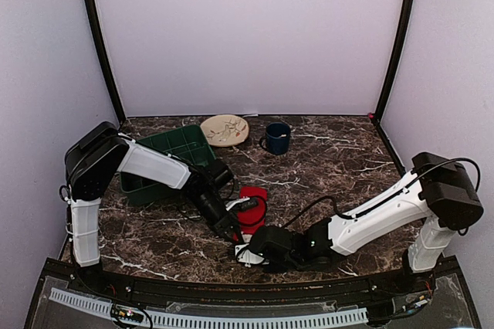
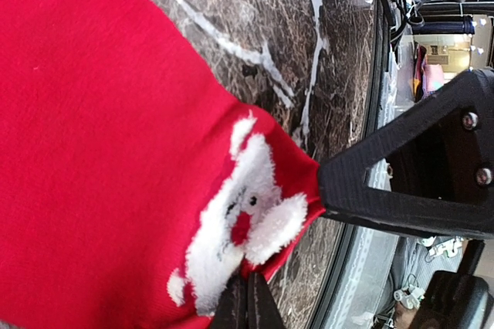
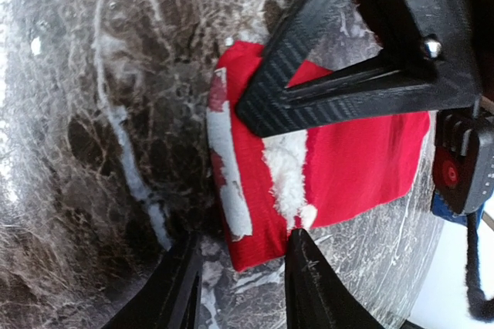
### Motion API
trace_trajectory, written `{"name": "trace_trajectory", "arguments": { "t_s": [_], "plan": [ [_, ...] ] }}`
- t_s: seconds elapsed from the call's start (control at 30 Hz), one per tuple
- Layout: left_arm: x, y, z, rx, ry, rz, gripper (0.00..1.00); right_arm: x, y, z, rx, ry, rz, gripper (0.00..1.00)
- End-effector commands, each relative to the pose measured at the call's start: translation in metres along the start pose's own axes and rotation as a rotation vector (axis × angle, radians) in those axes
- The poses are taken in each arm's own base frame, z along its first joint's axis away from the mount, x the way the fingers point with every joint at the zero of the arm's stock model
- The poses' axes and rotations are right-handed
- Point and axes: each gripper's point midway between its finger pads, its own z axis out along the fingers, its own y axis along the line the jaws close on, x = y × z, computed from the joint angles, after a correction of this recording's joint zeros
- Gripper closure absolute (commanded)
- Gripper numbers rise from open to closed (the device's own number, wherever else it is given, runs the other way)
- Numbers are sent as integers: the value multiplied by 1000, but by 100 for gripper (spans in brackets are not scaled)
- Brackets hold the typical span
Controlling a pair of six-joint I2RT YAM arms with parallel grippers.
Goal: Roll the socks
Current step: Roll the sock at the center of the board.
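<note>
Nearest the front edge of the dark brown, white-veined marble surface (image 1: 332,159), the right hand (image 1: 245,252) lies low and reaches in from the right side. Its fingers stand apart. In the right wrist view one of its fingertips (image 3: 307,279) touches a tuft of white fluff at the end of the red knitted sock (image 1: 253,196), while the other rests on bare marble beside the fabric. The sock lies flat at about the middle of the surface, just beyond that hand. It carries a white Santa face with a fuzzy beard near the end closest to the arms. The left hand (image 1: 230,228) comes down onto it from the left, and in its own wrist view the two fingertips (image 2: 262,313) are pressed together at the sock's edge, just under the white beard – closed and, as far as can be seen, pinching the fabric. Further back and to the left sits a dark green rectangular plastic bin (image 1: 177,147), partly behind the left arm. Behind it, near the back wall, are a round beige patterned plate (image 1: 225,130) and a dark blue mug (image 1: 277,138) – side by side but apart.
</note>
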Motion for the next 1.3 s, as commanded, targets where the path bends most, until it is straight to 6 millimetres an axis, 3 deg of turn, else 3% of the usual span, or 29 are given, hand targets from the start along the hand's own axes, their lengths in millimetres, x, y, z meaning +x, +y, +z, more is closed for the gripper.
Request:
{"name": "trace_trajectory", "arguments": {
  "t_s": [0.0, 0.47, 0.9, 0.93, 1.1, 1.27],
  "plan": [
    [33, 25, 9, -75, 105, -84, 100, 1, 15, 5, -45, 5, -33, 65],
    [29, 20, 8, -43, 98, -75, 100, 3, 23, 17, -108, 28, -42, 82],
    [22, 28, -2, -92, 64, -90, 100, 22, 22, 25, -252, 98, 107, 96],
    [21, 30, -5, -103, 52, -97, 98, 23, 20, 25, -265, 100, 125, 96],
    [8, 44, -26, -182, -40, -131, 66, 21, 18, 23, -342, 90, 219, 99],
    [-7, 42, -40, -211, -137, -122, 61, 16, 17, 21, -406, 75, 284, 100]
  ]
}}
